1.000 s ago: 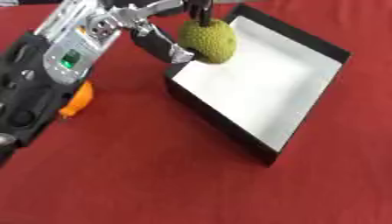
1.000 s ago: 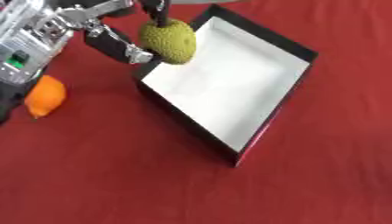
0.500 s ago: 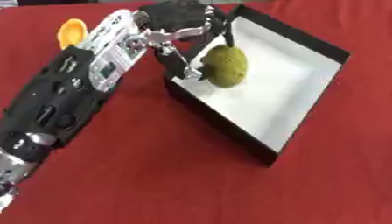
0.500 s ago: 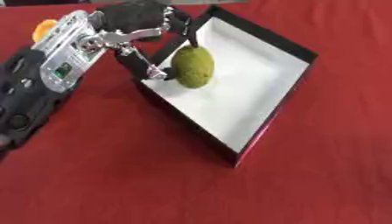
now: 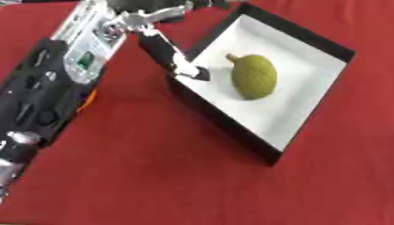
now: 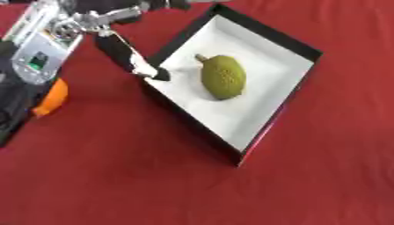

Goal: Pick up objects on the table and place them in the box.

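A green bumpy fruit (image 5: 254,78) with a short stem lies on its side on the white floor of the black-walled box (image 5: 224,126), nearer the box's far half. My left hand (image 5: 164,49) hangs over the box's left corner, open, with one dark finger stretched down to the rim. Nothing is held in it, and it stands apart from the fruit. The rest of the hand runs off the top edge. My right hand shows in no view.
An orange object (image 6: 48,99) lies on the red cloth (image 6: 138,176) left of the box, partly hidden by my left forearm (image 5: 54,88). The forearm crosses the left side of the view.
The fruit has left my left hand and now lies in the box. The hand has opened and drawn back toward the box's left corner.
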Robot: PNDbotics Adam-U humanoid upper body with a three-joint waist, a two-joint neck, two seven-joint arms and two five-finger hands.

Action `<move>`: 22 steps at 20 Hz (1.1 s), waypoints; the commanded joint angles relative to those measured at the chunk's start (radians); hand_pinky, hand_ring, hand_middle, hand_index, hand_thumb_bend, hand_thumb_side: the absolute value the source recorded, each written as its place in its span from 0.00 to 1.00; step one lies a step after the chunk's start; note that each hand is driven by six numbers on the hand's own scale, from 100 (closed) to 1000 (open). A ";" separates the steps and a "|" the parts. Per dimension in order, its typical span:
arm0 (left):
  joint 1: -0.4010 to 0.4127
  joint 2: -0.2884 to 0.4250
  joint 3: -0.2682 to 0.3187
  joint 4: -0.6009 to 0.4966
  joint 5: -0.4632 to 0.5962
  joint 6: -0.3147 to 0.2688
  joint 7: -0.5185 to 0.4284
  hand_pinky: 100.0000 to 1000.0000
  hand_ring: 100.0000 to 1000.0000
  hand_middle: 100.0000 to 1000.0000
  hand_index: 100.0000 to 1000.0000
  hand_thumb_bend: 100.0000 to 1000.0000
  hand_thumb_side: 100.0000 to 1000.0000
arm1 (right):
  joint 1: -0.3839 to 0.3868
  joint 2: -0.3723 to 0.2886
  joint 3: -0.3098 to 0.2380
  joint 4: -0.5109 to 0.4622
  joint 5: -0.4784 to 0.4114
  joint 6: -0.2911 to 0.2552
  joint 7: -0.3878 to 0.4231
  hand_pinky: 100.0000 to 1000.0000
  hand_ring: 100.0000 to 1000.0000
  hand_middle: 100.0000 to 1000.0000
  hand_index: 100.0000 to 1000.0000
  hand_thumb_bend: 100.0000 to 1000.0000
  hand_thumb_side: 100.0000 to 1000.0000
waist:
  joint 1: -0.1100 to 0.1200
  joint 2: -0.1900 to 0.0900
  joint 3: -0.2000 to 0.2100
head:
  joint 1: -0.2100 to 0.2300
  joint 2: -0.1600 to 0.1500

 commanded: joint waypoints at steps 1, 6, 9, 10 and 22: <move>0.060 0.177 0.087 -0.100 0.118 0.066 0.007 0.87 0.84 0.83 0.91 0.56 0.38 | 0.012 -0.020 -0.019 -0.016 0.018 -0.006 -0.013 0.96 1.00 0.68 0.78 0.00 0.47 | 0.011 -0.042 0.009 | -0.019 0.007; 0.267 0.391 0.130 -0.111 0.142 0.120 -0.049 0.89 0.85 0.84 0.91 0.73 0.48 | 0.021 -0.017 -0.014 -0.016 0.036 -0.002 -0.013 0.96 1.00 0.67 0.78 0.00 0.47 | 0.014 -0.040 0.023 | -0.031 0.008; 0.350 0.424 0.132 -0.075 0.095 0.135 -0.069 0.89 0.85 0.84 0.91 0.74 0.53 | 0.022 -0.011 -0.007 -0.016 0.044 0.004 -0.010 0.96 1.00 0.67 0.78 0.00 0.47 | 0.013 -0.039 0.025 | -0.031 0.005; 0.365 0.423 0.126 -0.053 0.078 0.140 -0.078 0.89 0.86 0.84 0.91 0.77 0.53 | 0.021 -0.008 -0.004 -0.016 0.045 0.006 -0.009 0.96 1.00 0.67 0.78 0.00 0.47 | 0.012 -0.038 0.024 | -0.030 0.003; 0.341 0.313 0.030 0.236 -0.143 0.102 -0.082 0.84 0.82 0.80 0.90 0.74 0.49 | 0.007 0.018 0.019 -0.016 0.060 0.025 0.008 0.96 1.00 0.67 0.78 0.00 0.47 | 0.002 -0.025 0.002 | -0.001 -0.004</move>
